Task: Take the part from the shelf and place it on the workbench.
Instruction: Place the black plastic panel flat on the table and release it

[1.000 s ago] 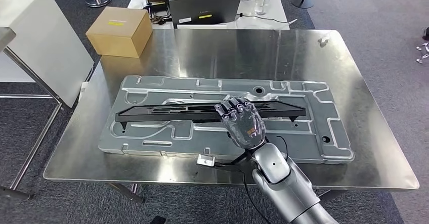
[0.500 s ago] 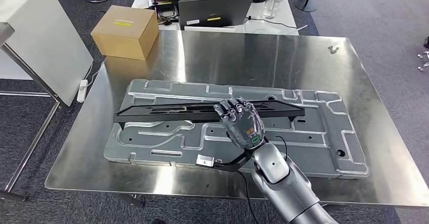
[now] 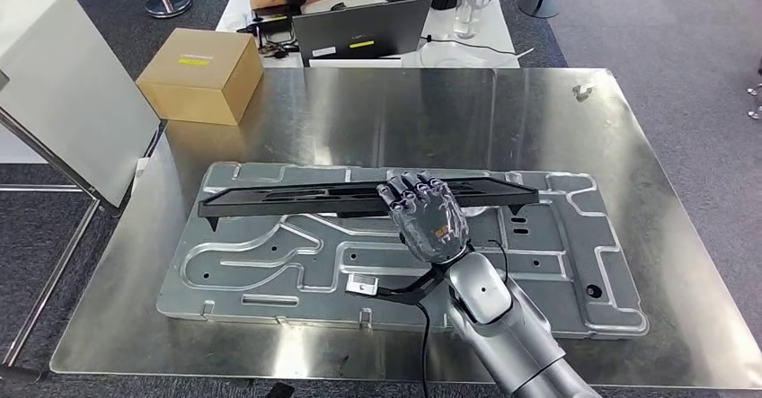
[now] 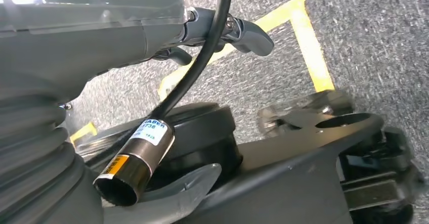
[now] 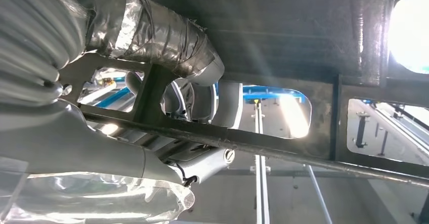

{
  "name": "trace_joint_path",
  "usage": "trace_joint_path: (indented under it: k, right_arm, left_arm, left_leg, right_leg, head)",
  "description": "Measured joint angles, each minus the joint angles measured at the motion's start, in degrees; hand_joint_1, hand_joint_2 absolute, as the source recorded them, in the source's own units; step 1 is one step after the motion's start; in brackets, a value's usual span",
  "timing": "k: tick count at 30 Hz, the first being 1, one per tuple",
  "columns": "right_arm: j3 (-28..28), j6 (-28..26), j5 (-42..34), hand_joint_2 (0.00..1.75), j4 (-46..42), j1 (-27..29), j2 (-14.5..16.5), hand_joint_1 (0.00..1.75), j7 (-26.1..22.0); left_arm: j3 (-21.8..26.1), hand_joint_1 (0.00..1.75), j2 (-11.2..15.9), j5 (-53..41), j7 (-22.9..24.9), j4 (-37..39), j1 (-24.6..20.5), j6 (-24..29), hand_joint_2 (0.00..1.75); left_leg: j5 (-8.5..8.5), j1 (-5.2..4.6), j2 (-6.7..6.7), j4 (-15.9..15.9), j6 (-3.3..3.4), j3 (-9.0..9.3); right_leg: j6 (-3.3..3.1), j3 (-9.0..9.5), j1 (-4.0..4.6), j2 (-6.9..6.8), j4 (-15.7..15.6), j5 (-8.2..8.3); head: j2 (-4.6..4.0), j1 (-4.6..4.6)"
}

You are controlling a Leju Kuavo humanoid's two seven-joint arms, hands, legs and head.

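The right robot hand point(image 3: 426, 218) grips the part point(image 3: 359, 196), a long black bar frame, near its middle, fingers curled over the top edge. In the right wrist view the thumb point(image 5: 167, 37) wraps the bar from beneath, so the hold looks firm. The part hangs level, crosswise, over the grey plate point(image 3: 270, 272) that lies on the table point(image 3: 539, 110). Whether it touches the plate cannot be told; the pegs at its ends seem just above the surface.

Judged from this, the carry is done and the placing step is in hand. The next move calls for lowering the part straight down, kept level so both ends land together, then letting the fingers spread and drawing the robot hand back toward 6 o'clock without dragging the bar.

The left robot hand point(image 4: 222, 29) hangs by the body over the floor; how its fingers lie cannot be told.

A cardboard box point(image 3: 202, 73) sits at 11 o'clock on the table, and a laptop point(image 3: 359, 30) at 12 o'clock on a further desk.
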Motion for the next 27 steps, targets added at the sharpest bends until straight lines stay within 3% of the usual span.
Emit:
trace_joint_path:
  k: [1,3,7,12,21,25,27]
  right_arm:
    - [0.0,0.0,0.0,1.75,0.0,0.0,0.0,1.75,0.0]
    - [0.0,0.0,0.0,1.75,-0.1,0.0,0.0,1.75,0.0]
    - [0.0,0.0,-0.3,1.75,-0.4,0.2,-0.2,0.0,-0.3]
    - [0.0,0.0,-0.4,1.75,-0.7,0.3,-0.2,0.0,-0.7]
    - [0.0,0.0,-0.7,1.75,-0.8,0.2,-0.2,0.0,-0.8]
    - [0.0,0.0,-1.0,1.75,-0.9,0.2,-0.2,0.0,-0.8]
    - [0.0,0.0,-1.1,1.75,-0.9,0.2,-0.2,0.0,-0.8]
  left_arm:
    - [0.0,0.0,0.0,-0.3,-0.4,0.0,0.1,-0.1,1.75]
    - [0.0,0.0,0.1,-1.2,-1.7,0.0,0.2,-0.4,1.75]
    - [0.0,0.0,0.1,-2.9,-2.6,0.0,0.4,-0.5,1.75]
    - [0.0,0.0,0.1,-5.1,-2.7,0.0,0.3,0.2,1.75]
    - [0.0,0.0,0.1,-5.0,-2.6,0.0,0.4,0.0,1.75]
    - [0.0,0.0,0.1,-4.9,-2.6,0.0,0.5,-0.3,0.0]
    - [0.0,0.0,0.1,-4.6,-2.6,0.0,0.6,-0.5,0.0]
  left_leg:
    - [1.87,-0.1,0.0,-3.2,0.15,1.23]
    - [2.53,-0.21,-0.04,-6.9,0.67,2.68]
    - [1.83,-0.32,-0.3,-7.7,1.18,2.88]
    - [1.46,-0.37,-0.27,-7.7,1.67,2.94]
    - [1.39,-0.44,-0.24,-7.7,1.85,3.16]
    - [1.41,-0.41,-0.23,-7.7,1.86,3.25]
    - [1.41,-0.36,-0.23,-7.7,1.85,3.27]
  right_leg:
    - [0.27,0.34,0.08,0.11,0.3,-0.5]
    - [0.73,0.23,0.33,0.23,0.8,-1.1]
    - [0.75,0.04,0.5,0.13,0.7,-1.21]
    - [0.84,0.39,0.5,0.12,0.1,-1.31]
    - [1.35,0.56,0.46,0.11,0.0,-1.24]
    - [1.36,0.58,0.47,0.11,0.1,-1.24]
    - [1.37,0.58,0.5,0.11,0.1,-1.25]
  head:
    - [0.0,-0.01]
    - [0.0,-0.02]
    - [0.0,-0.02]
    - [0.0,-0.01]
    - [0.0,-0.02]
    - [0.0,-0.03]
    - [0.0,-0.02]
